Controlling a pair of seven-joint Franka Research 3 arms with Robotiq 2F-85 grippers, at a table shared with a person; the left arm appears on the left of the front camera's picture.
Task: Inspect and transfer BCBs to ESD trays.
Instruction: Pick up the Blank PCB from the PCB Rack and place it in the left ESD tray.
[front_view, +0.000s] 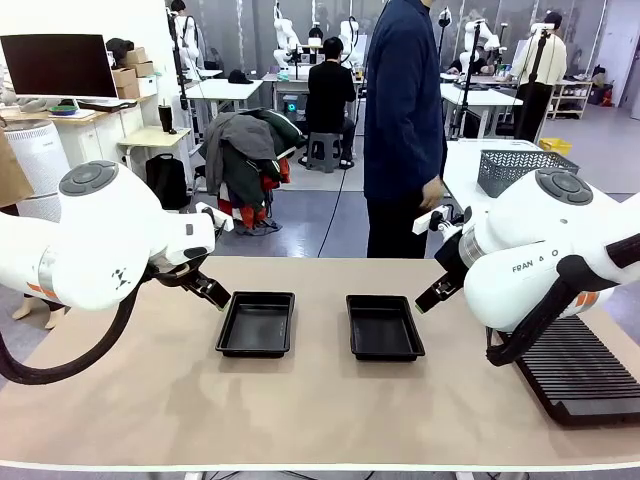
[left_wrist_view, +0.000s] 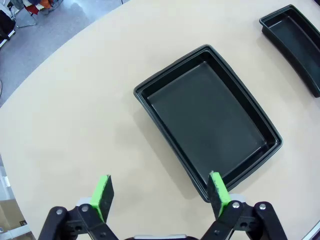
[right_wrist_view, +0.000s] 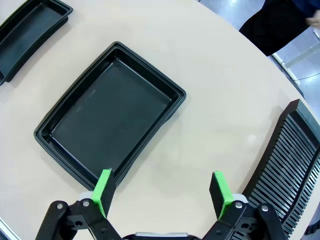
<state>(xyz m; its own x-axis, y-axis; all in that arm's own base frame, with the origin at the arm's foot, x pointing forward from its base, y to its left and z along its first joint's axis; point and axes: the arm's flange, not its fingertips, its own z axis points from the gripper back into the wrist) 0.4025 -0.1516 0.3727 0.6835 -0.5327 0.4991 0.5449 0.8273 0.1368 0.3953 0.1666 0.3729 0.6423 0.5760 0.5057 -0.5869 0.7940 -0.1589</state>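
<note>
Black and shallow, the left ESD tray (front_view: 256, 325) and the right ESD tray (front_view: 384, 328) lie flat side by side, slightly apart, mid-way across a beige table (front_view: 150, 400). The left gripper (left_wrist_view: 157, 187) hovers just beside a corner of the left ESD tray, green pads spread wide, gripping nothing. The right gripper (right_wrist_view: 162, 187), equally released, hangs between the right ESD tray and a long black slotted rack (right_wrist_view: 295, 165).

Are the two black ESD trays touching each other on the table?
Apart. In the front view, a strip of bare table shows between the left ESD tray and the right ESD tray along their whole length.
</note>
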